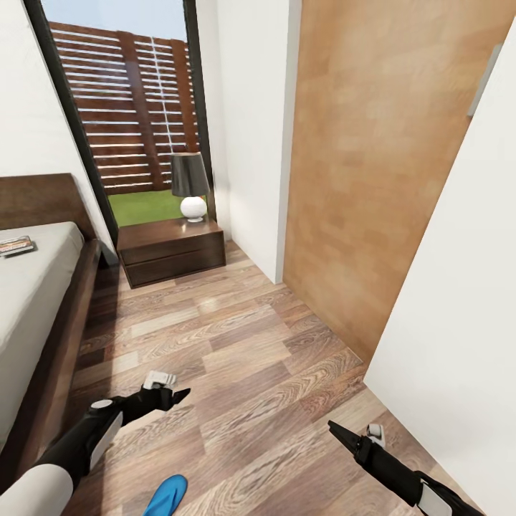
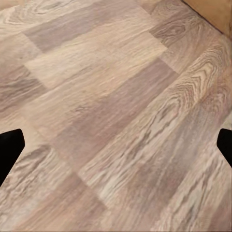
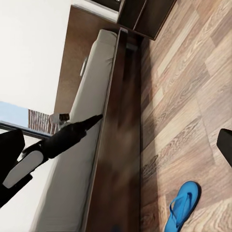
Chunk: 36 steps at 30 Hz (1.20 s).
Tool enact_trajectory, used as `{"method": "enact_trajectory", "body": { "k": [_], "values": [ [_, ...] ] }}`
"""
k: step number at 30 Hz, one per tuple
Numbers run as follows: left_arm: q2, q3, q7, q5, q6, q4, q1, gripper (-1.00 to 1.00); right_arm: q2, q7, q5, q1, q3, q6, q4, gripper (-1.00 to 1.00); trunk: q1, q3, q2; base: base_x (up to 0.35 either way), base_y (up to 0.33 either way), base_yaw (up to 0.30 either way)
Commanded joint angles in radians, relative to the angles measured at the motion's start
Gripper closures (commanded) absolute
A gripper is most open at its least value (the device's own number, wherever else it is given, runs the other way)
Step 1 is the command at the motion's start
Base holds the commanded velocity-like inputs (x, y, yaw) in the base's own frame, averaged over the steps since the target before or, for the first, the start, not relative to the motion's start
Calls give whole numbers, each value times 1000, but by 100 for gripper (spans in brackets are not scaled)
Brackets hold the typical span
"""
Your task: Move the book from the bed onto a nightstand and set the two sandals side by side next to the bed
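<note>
The book [image 1: 16,246] lies on the light-grey mattress of the bed [image 1: 36,301] at the left, near the headboard. Beyond the bed's corner, under the window, stands a dark-brown nightstand [image 1: 172,251] carrying a lamp [image 1: 190,185]. One blue sandal [image 1: 166,496] lies flat on the plank floor at the lower edge of the head view, close beside the bed frame, and shows again as the sandal [image 3: 182,207]. My left gripper [image 1: 178,394] hovers open over bare floor just beyond the sandal, holding nothing. My right gripper [image 1: 335,430] is open and empty above the floor further right.
A light wooden door panel [image 1: 358,179] and a white wall [image 1: 459,322] close off the right side. A white wall corner [image 1: 251,143] juts out by the nightstand. A plank-floor aisle [image 1: 236,344] runs between bed and walls towards the window [image 1: 129,107].
</note>
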<state>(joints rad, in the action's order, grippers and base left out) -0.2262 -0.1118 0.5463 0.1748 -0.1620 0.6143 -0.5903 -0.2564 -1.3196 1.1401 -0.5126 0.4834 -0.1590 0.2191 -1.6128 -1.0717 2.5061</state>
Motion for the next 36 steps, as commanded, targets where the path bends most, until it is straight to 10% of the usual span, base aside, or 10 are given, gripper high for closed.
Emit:
{"method": "enact_trajectory", "body": {
  "k": [1,23,36],
  "values": [
    [-1,-4,0,32,-9,-2,0,-100,-1,-3,10,-1,7,-11,0,-100,0,-1,0,0,0,0],
    [-2,-3,7,461,-15,-58,0,-100,-2,-3,8,-1,9,-10,0,-100,2,15,-1,0,0,0],
    [7,-5,91,528,-10,-127,0,-100,-1,-2,9,-1,9,-10,0,-100,8,65,-4,0,0,0]
  ]
}}
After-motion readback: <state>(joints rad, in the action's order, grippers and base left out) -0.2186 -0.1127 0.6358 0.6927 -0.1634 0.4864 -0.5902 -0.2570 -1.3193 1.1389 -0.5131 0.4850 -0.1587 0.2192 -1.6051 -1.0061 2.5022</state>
